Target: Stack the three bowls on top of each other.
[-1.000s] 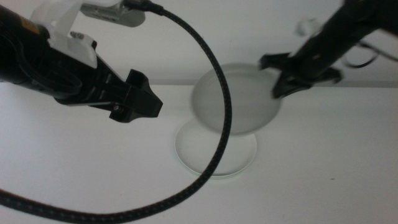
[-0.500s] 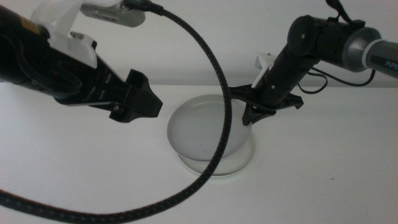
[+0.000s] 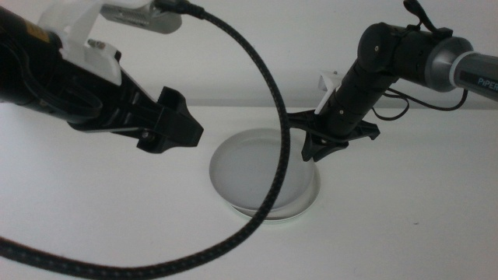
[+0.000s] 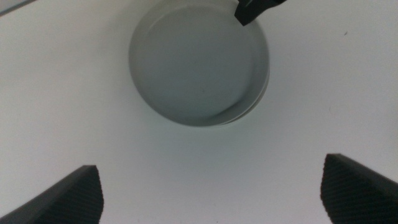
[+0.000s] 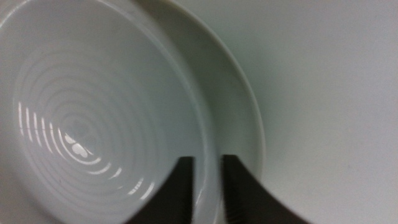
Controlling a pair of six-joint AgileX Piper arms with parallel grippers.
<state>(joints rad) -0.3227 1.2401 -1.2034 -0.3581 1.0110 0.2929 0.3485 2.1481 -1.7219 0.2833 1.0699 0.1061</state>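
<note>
I count two bowls in plain sight, one nested on the other at the middle of the white table point(image 3: 93, 225), and I cannot tell whether a third lies beneath them. The grey bowl point(image 3: 253, 167) sits on top, shallow and round with a low rim, its floor matte in the middle view and showing faint concentric rings with a small glint in my right wrist view. Below it the pale mint green bowl point(image 3: 299, 208) shows only as a thin crescent at the near right edge, so the upper one rests slightly off-centre, toward the far left. My right gripper point(image 3: 313, 140) is at the far right rim of the grey bowl, its two jaws drawn narrow and pinching that rim between them. My left gripper point(image 3: 183, 128) hangs above the table to the left of the stack, clear of it, jaws spread wide. One braided black cable point(image 3: 274, 109) arcs across the view in front of the bowls.
</note>
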